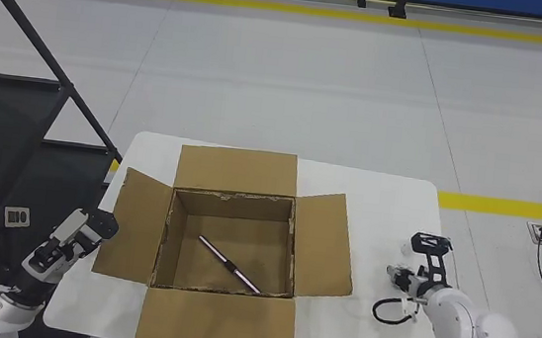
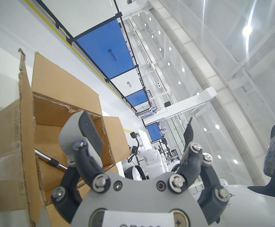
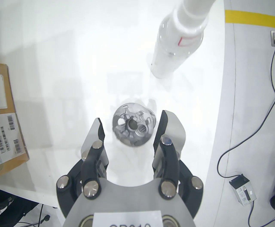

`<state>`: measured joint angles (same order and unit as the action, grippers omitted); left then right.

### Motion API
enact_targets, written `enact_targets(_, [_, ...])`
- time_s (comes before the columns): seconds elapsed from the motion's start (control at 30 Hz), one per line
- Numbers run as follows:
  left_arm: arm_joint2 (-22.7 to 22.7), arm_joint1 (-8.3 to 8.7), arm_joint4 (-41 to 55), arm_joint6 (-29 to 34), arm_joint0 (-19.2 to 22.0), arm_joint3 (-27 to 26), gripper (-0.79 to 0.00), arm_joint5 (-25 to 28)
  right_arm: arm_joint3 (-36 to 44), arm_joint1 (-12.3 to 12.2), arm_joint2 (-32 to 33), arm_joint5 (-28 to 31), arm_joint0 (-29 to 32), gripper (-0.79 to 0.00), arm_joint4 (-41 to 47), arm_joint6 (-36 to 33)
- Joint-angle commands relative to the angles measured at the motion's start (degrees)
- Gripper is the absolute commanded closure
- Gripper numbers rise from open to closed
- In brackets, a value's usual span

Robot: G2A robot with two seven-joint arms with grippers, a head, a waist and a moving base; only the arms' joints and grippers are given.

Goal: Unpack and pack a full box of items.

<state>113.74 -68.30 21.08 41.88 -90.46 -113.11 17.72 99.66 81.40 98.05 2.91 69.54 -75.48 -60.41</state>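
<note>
An open cardboard box [image 1: 236, 170] sits mid-table with all its flaps spread out. A thin metal rod [image 1: 229, 265] lies slanted on its floor. My left gripper [image 1: 101, 221] is off the box's left flap, open and holding nothing. The left wrist view looks past that gripper [image 2: 137, 120] into the box [image 2: 64, 86] at the rod [image 2: 48, 159]. My right gripper [image 1: 429, 247] is on the table's right side. It [image 3: 131, 119] is open, with a round grey metal hub [image 3: 133, 129] between its fingers, touching neither. I cannot tell whether the hub rests on the tabletop.
The white table [image 1: 387, 196] has bare surface right of the box, where a box flap [image 3: 8, 129] shows. The table's right edge is close to the right gripper. A cable [image 3: 227, 150] and a socket block [image 3: 242, 191] lie on the floor. A dark frame [image 1: 16, 132] stands at the left.
</note>
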Motion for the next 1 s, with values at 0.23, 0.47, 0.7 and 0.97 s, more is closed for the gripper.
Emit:
enact_targets(0.23, [0.0, 0.0, 0.0, 0.0, 0.0, 0.0, -0.785, 0.0, 8.28, -0.28, -4.34, -0.73, -0.94, -0.603, -1.89, -2.27])
enact_targets(0.47, [0.0, 0.0, 0.0, 0.0, 0.0, 0.0, -0.785, 0.0, 21.6, -0.09, -15.55, 5.67, 0.29, -0.659, -0.59, 2.21])
enact_targets(0.7, [2.5, -0.04, 1.69, -3.58, -1.91, 0.41, -0.785, 1.12, 14.13, 1.25, -35.13, 11.29, -9.96, -0.69, -2.27, -1.07])
enact_targets(0.97, [6.44, -0.13, 5.73, -4.77, -5.38, 1.74, -0.785, 3.23, -11.74, 6.21, -52.73, 8.64, -28.7, -0.69, 3.63, -2.67])
